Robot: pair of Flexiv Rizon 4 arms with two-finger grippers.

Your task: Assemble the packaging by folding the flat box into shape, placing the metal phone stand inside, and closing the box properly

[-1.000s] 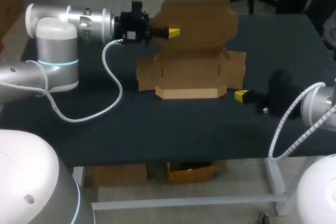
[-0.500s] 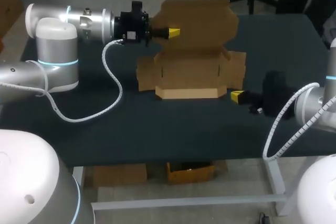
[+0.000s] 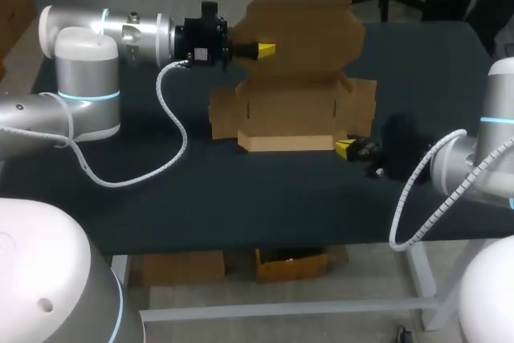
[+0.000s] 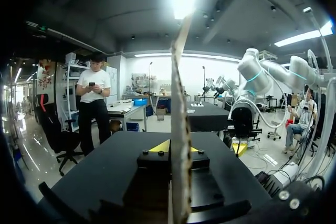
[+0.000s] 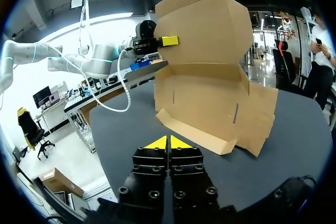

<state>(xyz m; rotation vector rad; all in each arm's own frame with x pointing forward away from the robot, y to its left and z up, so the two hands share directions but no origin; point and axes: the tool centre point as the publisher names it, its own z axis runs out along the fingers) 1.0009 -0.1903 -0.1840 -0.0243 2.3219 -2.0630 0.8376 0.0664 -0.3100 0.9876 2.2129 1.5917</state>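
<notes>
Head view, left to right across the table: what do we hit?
left arm → cardboard box → right arm

Legible markings: none.
No text, number, label or sign can be read on the cardboard box or on the table in any view.
</notes>
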